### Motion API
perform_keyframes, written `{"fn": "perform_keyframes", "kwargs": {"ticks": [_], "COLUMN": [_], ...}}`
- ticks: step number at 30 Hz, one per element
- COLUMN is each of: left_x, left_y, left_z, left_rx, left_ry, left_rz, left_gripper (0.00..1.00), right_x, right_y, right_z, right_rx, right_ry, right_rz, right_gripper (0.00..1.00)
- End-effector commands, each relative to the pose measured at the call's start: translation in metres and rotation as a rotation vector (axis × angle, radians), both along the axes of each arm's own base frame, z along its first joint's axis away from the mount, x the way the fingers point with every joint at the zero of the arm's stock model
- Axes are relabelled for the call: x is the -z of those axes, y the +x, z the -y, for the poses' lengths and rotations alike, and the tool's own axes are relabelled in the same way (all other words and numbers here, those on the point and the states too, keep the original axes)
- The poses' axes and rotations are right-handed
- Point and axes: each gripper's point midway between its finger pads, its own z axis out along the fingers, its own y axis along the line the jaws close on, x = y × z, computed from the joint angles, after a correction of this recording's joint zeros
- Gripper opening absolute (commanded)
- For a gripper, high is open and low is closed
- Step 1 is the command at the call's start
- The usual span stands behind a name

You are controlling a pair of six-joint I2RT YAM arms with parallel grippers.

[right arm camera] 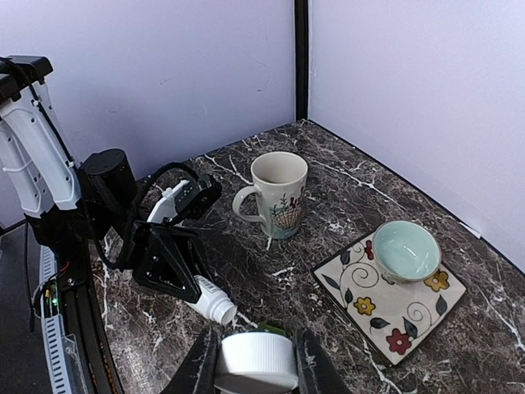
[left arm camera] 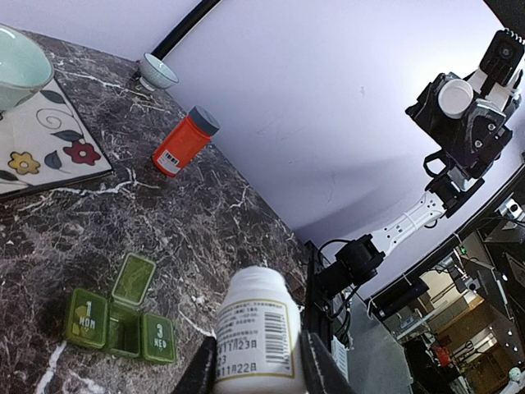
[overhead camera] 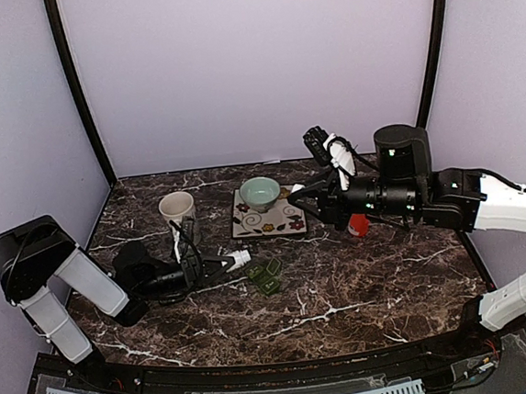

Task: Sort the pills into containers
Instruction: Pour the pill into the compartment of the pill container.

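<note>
Your left gripper clamps a white plastic bottle just left of the dark green pill box. Your right gripper clamps a round white cap.

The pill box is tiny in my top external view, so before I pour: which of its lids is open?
Observer: Left wrist view: only the middle lid of the pill box is flipped up; the ends marked MON and WED are shut.
Operator: Is the bottle in the left gripper uncapped?
Observer: Yes; the right wrist view shows its mouth bare and pointing sideways.
Operator: Where is a cap, then?
Observer: A white cap sits clamped in the right gripper.
</note>
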Motion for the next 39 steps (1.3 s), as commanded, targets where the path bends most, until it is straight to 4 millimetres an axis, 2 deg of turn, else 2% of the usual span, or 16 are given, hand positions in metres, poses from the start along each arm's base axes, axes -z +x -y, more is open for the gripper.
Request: {"fn": "perform_keyframes", "kwargs": {"ticks": [1, 26, 39], "left_x": [-0.001, 0.046, 0.058], "left_y": [-0.002, 0.006, 0.012], "left_z": [-0.002, 0.004, 0.016], "left_rx": [-0.016, -0.065, -0.051], "left_ry": [-0.019, 0.054, 0.089], "left_rz": [0.035, -0.055, -0.076], "left_gripper": [0.0, 0.0, 0.0], "right_x": [-0.016, -0.014, -0.014], "right_y": [0.003, 0.004, 0.004], "right_z": [0.004, 0.005, 0.006], "right_rx": [0.024, 0.032, 0.035], "right_ry": [0.057, 0.049, 0.045], "right_rz": [0.025, 0.028, 0.032], "right_gripper": [0.07, 0.07, 0.07]}}
